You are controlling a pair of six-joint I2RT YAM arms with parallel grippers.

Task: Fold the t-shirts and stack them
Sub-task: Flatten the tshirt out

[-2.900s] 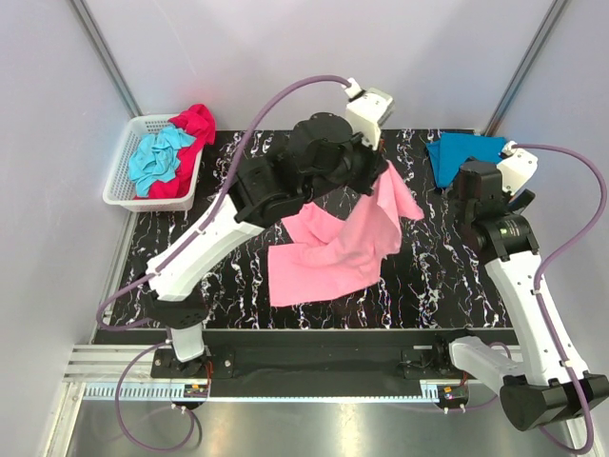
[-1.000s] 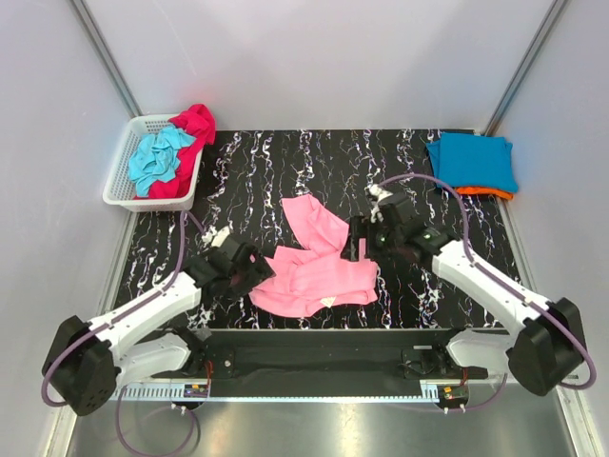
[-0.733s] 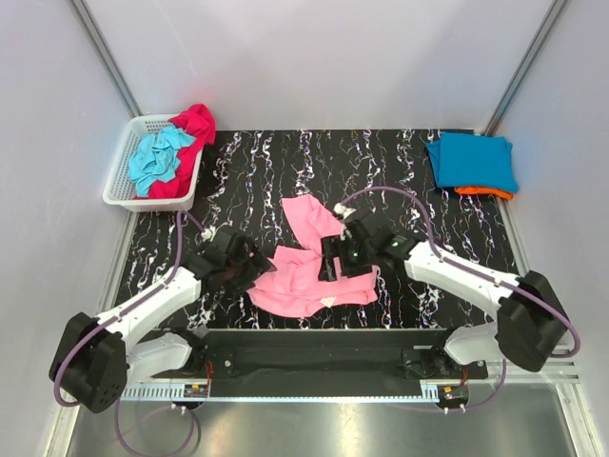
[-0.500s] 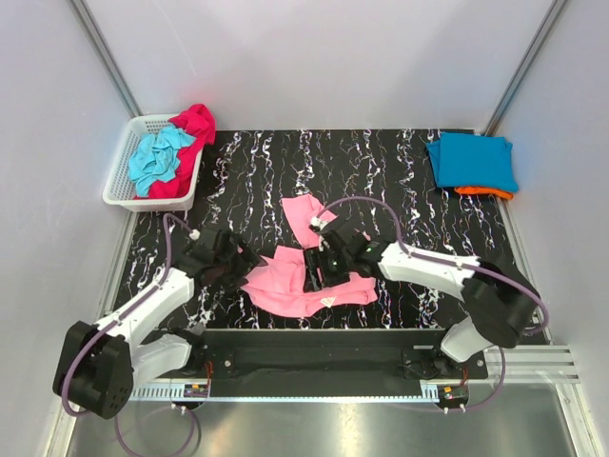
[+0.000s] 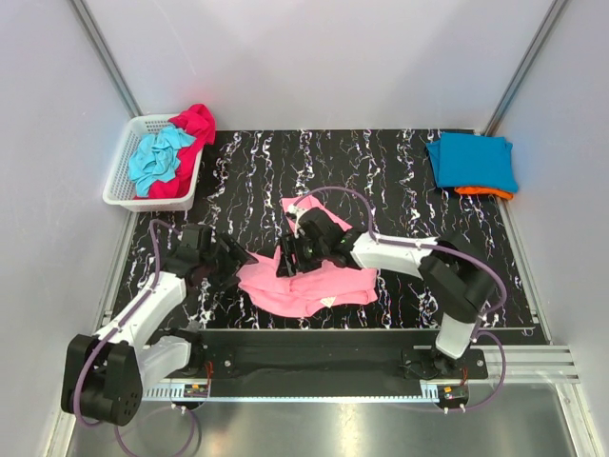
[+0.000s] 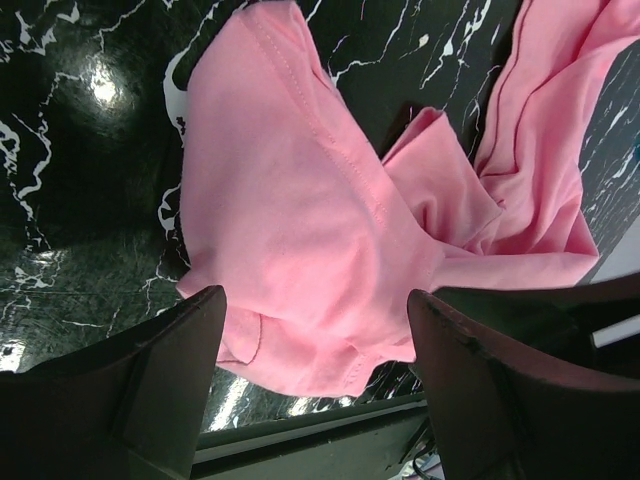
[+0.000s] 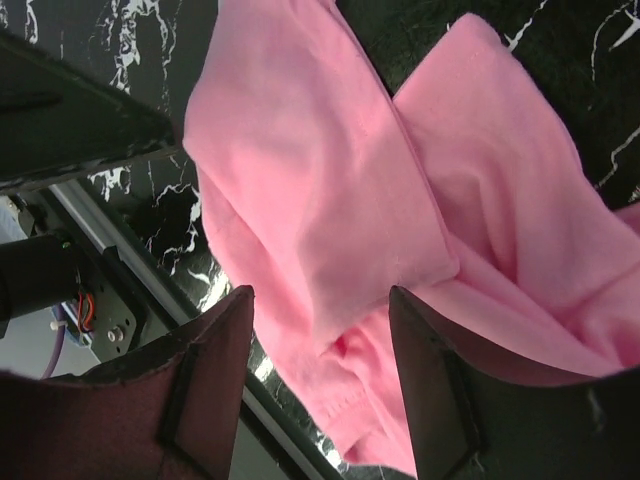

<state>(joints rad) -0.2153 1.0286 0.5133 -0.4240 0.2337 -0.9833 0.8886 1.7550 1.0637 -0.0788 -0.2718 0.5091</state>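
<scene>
Over bench centre, left tool (image 6: 315, 300) and right tool (image 7: 320, 295) both have jaws spread, nothing pinched, just above crumpled pink tee (image 5: 314, 286). Looks done: blue tee (image 5: 471, 160) folded on orange tee (image 5: 483, 192), far right corner. Left to do: pink, plus teal tee (image 5: 157, 162) and magenta tee (image 5: 195, 122) in basket (image 5: 116, 186). Pink's near hem sits close to bench (image 5: 381, 162) edge; open room farther back.

Tee (image 5: 314, 286) lies centre-front, basket (image 5: 119, 176) back-left, folded stack (image 5: 471, 160) back-right.

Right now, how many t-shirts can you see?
5: pink shirt mid-table; teal shirt and red shirt in the basket; blue shirt folded atop orange shirt, far right corner. The basket may hide more.
</scene>
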